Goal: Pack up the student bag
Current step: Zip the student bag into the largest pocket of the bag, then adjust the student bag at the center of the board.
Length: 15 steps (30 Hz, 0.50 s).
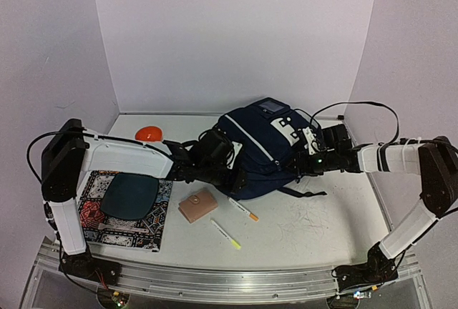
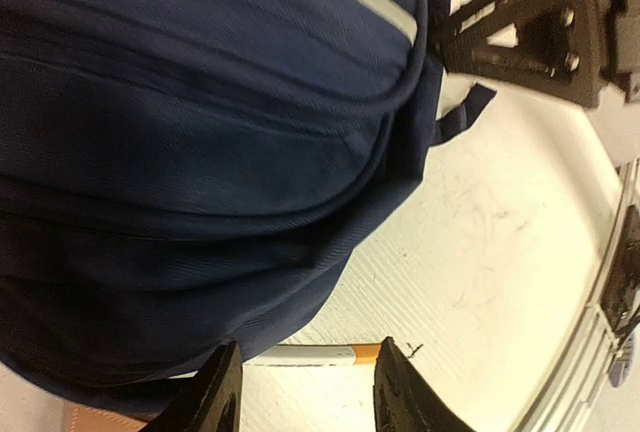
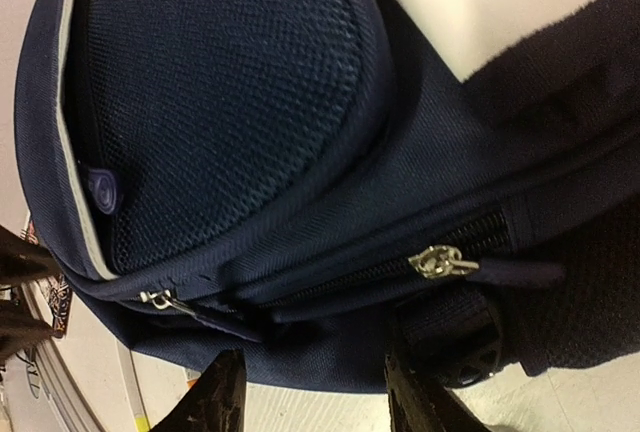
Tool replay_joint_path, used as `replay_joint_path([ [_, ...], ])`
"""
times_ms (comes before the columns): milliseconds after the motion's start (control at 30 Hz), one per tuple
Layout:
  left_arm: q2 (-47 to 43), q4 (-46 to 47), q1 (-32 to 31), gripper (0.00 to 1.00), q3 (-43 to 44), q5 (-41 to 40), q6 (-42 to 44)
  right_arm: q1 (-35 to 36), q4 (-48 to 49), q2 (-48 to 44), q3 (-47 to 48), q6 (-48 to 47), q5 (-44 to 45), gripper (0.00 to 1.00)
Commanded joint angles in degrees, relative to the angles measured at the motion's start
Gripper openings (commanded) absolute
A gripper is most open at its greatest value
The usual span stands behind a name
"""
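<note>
The student bag (image 1: 261,148), navy with thin light-grey stripes and white patches, lies in the middle of the table. My left gripper (image 1: 223,157) is against its left side and my right gripper (image 1: 309,160) against its right side. In the left wrist view the left gripper (image 2: 305,392) stands open just below the bag (image 2: 200,152), with nothing held. Beyond its tips a white pen with an orange cap (image 2: 320,355) lies on the table. In the right wrist view the right gripper (image 3: 315,397) is open under the bag's edge (image 3: 330,352), below a closed zip with a metal pull (image 3: 440,263).
An orange dish (image 1: 149,134) sits at the back left. A patterned placemat (image 1: 100,230) with a dark teal plate (image 1: 129,194) on it lies at the front left. A tan wallet (image 1: 197,205), the orange-capped pen (image 1: 243,210) and a yellow-tipped pen (image 1: 225,234) lie in front of the bag.
</note>
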Motion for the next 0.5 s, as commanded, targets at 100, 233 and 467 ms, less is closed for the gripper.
replay_joint_path([
  [100,5.4,2.8,-3.5,0.44,-0.7,-5.8,-0.1,0.1,2.0,0.7,3.5,-2.4,-3.9,0.49],
  [233,4.9,3.1,-3.7,0.45,-1.4,-6.0,-0.6,0.1,2.0,0.2,2.9,-3.0,-4.1,0.49],
  [467,0.7,3.5,-3.5,0.51,0.5,-6.4,-1.1,1.1,3.8,3.5,4.4,-5.3,-11.7,0.50],
])
